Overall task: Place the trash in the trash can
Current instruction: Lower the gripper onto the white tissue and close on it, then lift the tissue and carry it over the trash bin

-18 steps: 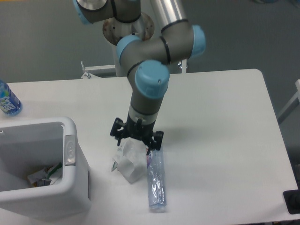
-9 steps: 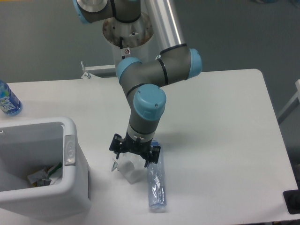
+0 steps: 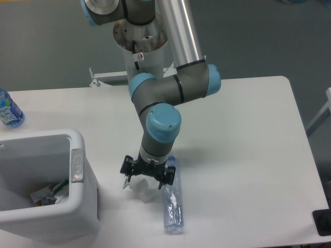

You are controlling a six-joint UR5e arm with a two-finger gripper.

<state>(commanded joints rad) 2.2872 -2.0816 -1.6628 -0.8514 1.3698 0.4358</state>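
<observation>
Nearest the camera stood the large white rectangular plastic trash can (image 3: pixel 77 155) with its thick rounded rim and a grey oval patch on the right edge. It already held some scraps at the bottom, so part of the job looked done. To its right, the long clear crinkled plastic bottle (image 3: pixel 172 204) lay on its side on the white table (image 3: pixel 248 134), its capped end pointing away from the camera; it was untouched and not yet binned. Just left of that bottle, touching or nearly touching it, sat the crumpled white paper wrapper (image 3: pixel 144 190), mostly hidden under the tool.

The black two-finger gripper (image 3: pixel 146 174) was down directly over the wrapper, its fingers spread to either side of the paper. Whether the pads had met the paper could not be told from this view; the fingers looked apart rather than clamped, and nothing was lifted. In my judgement the step in hand was the grasp of the wrapper, leaving the lift, the carry to the can, and then the bottle.

Farther back, the grey arm with light blue joint caps (image 3: pixel 165 98) rose to its base. At the far left edge stood an upright blue-tinted bottle with a printed label (image 3: pixel 8 109), well apart from everything else.
</observation>
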